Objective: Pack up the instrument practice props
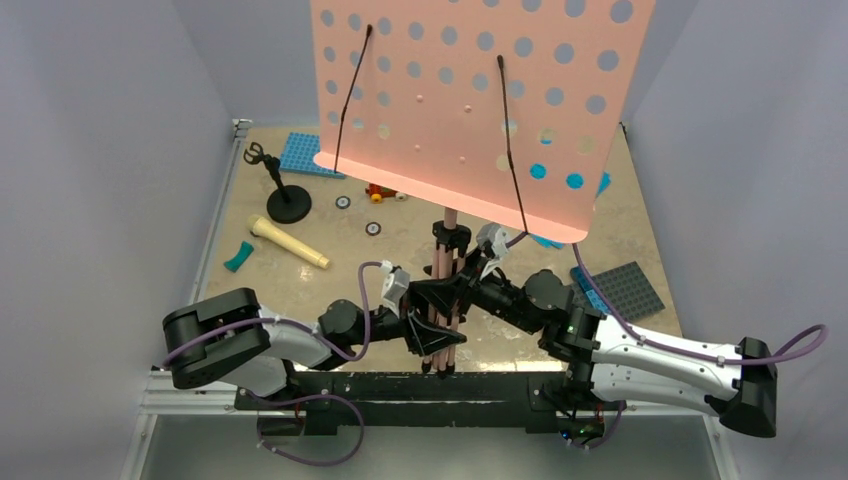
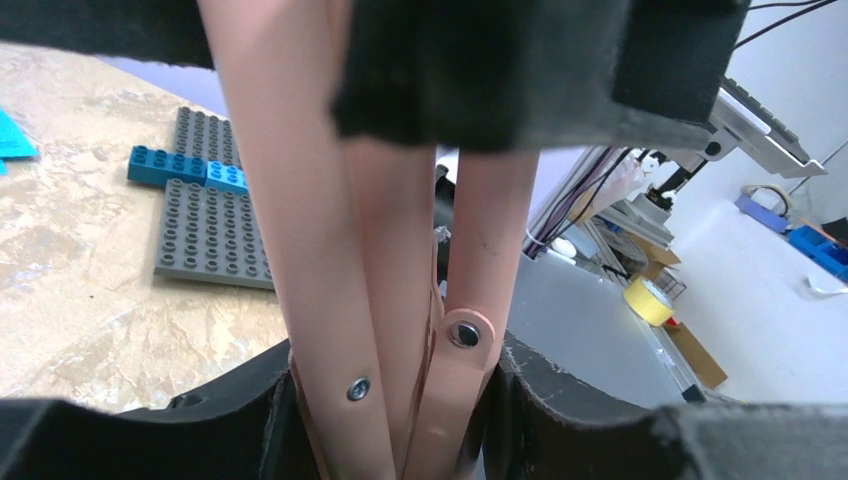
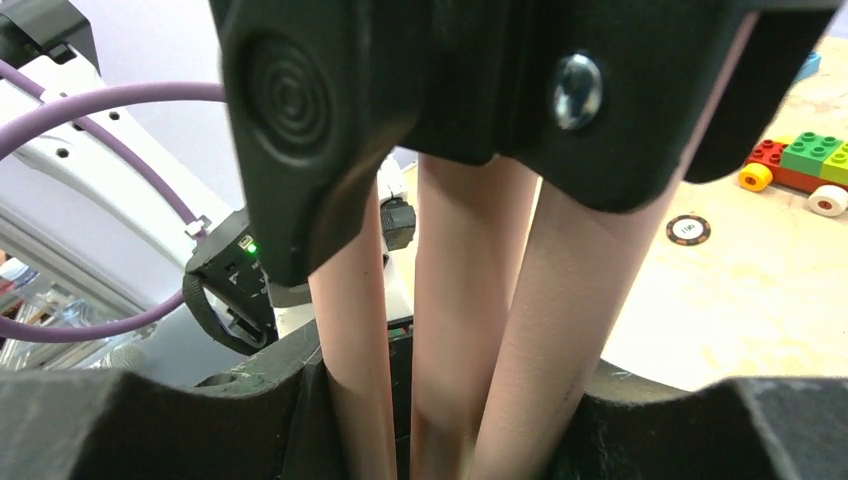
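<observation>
Holding the pink stand (image 1: 450, 100) from both sides, we have it upright at the middle of the counter's (image 1: 300, 290) near edge. Its three legs (image 1: 445, 345) are folded together into one bundle. The left end effector (image 1: 432, 330) is clenched on that bundle low down; in the left wrist view the legs (image 2: 300, 200) fill the gap between the dark pads (image 2: 480, 70). The right end effector (image 1: 462, 292) grips the same legs just above, and its own camera shows them (image 3: 580, 290) pressed between its fingers (image 3: 300, 120).

The hole-dotted board tilts high over the far half of the counter. Cyan pages (image 1: 574, 181) show through its right-hand holes.

The cream mic (image 1: 288, 241) lies on its side near the left edge. The black mic stand (image 1: 285, 200) stands just beyond it, toward the far-left corner. A grey baseplate (image 1: 630, 290) lies by the right edge.
</observation>
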`<state>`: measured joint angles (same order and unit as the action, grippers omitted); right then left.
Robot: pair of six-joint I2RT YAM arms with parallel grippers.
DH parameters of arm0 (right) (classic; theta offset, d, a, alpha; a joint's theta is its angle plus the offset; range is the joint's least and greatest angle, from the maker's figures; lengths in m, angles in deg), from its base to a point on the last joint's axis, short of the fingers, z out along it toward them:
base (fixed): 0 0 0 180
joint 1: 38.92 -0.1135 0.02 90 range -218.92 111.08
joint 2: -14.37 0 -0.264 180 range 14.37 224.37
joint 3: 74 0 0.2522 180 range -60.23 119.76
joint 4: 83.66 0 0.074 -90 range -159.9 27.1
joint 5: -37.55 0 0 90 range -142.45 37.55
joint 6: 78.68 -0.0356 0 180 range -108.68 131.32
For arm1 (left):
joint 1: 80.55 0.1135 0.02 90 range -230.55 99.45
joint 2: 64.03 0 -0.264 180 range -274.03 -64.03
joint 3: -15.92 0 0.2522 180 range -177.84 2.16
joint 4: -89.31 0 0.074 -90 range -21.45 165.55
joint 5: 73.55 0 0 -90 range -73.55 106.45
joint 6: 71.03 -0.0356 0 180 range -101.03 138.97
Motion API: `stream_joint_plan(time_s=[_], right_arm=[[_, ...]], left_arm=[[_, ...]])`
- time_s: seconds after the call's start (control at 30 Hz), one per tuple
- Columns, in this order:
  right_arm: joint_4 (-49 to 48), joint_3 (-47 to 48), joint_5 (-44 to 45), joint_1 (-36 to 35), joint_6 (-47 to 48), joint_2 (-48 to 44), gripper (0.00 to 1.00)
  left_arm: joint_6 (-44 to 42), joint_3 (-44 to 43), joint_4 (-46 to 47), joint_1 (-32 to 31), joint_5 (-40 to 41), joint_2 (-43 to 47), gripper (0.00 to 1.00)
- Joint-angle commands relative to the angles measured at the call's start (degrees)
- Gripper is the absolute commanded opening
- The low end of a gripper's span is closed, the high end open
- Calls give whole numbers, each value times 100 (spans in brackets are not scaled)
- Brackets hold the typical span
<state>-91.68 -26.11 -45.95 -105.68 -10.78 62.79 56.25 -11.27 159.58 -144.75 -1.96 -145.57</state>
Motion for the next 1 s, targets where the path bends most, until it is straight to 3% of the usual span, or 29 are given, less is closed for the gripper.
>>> stream_joint_plan(time_s=[0.0, 0.17, 0.23, 0.33, 0.4, 0.63, 0.77, 0.97], right_arm=[[-1840, 460, 355, -47, 155, -632, 0], [-1013, 532, 1000, -39, 220, -667, 0], [-694, 587, 1233, -39, 274, -610, 0], [-151, 729, 1599, -34, 294, -423, 0], [91, 788, 1719, -18, 303, -265, 0], [718, 812, 2026, 270, -81, 188, 0], [620, 558, 1412, 864, -743, 293, 0], [197, 447, 1082, 1056, -857, 586, 1]], left_arm=[[119, 355, 341, 75, 575, 126, 0], [329, 875, -301, 75, 1274, 766, 0], [389, 844, -1476, 77, 1513, 1337, 0], [393, 261, -4233, 75, 1891, 2175, 0], [329, 139, -5059, 66, 2075, 2442, 0], [694, -61, -6227, 66, 2658, 2870, 0], [867, -46, -5831, 67, 2668, 2657, 0], [674, -374, -5139, 68, 2441, 2014, 0]])
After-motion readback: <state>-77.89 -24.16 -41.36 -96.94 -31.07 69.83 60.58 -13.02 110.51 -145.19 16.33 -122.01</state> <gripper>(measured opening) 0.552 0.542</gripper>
